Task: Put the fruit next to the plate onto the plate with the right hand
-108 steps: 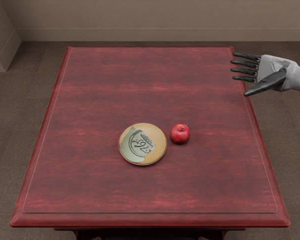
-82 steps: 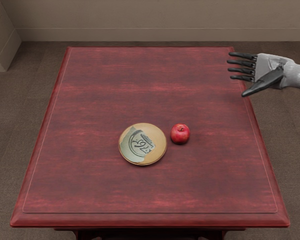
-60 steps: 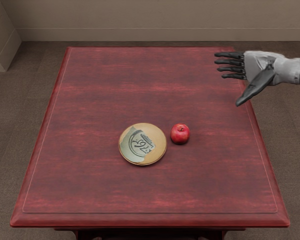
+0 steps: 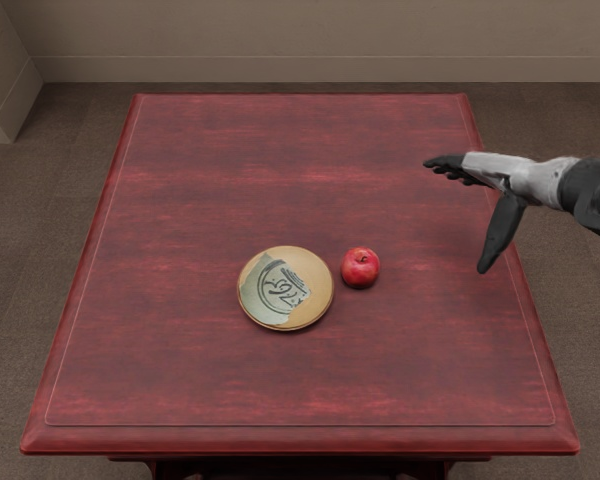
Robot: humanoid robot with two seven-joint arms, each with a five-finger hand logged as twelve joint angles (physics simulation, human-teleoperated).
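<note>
Around the middle of the table (image 4: 280, 150), your apple (image 4: 360, 267) sits just beside the plate (image 4: 285, 288), on its right-edge side. Your right hand (image 4: 492, 176) hovers by the right edge, fingers stretched out wide, holding nothing.

R hand (image 4: 480, 180) moved in from the far-right corner over the tabletop (image 4: 280, 180). Palm now turned edge-on, thumb pointing down; nearer the apple (image 4: 360, 267).

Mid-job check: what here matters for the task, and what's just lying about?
Job: small red apple; round tan ceramic plate with dark pattern, beside it; right hand, fingers spread.
Other: dark red wooden table, only the support.
</note>
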